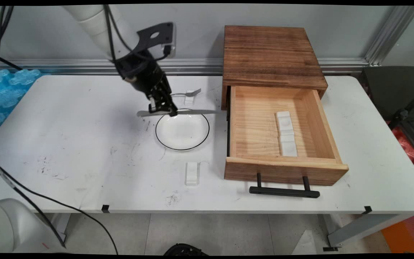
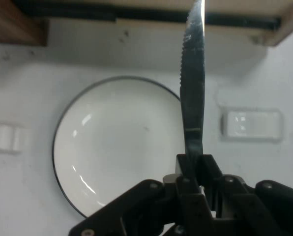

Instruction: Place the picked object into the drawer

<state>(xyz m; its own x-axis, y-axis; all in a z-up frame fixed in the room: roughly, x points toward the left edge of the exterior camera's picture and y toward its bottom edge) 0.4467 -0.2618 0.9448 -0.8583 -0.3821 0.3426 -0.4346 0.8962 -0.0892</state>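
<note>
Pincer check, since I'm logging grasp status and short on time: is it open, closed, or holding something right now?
Pincer: closed on a knife, gripping near its handle end and holding it level above the far rim of the white plate.

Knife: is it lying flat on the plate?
No, the knife is clamped in the gripper and held level above the plate's far rim.

Even, soft overhead light; faint shadows on the table point(image 1: 84, 151). The hand view is slightly soft, with glare along the knife point(image 2: 192, 83).
</note>
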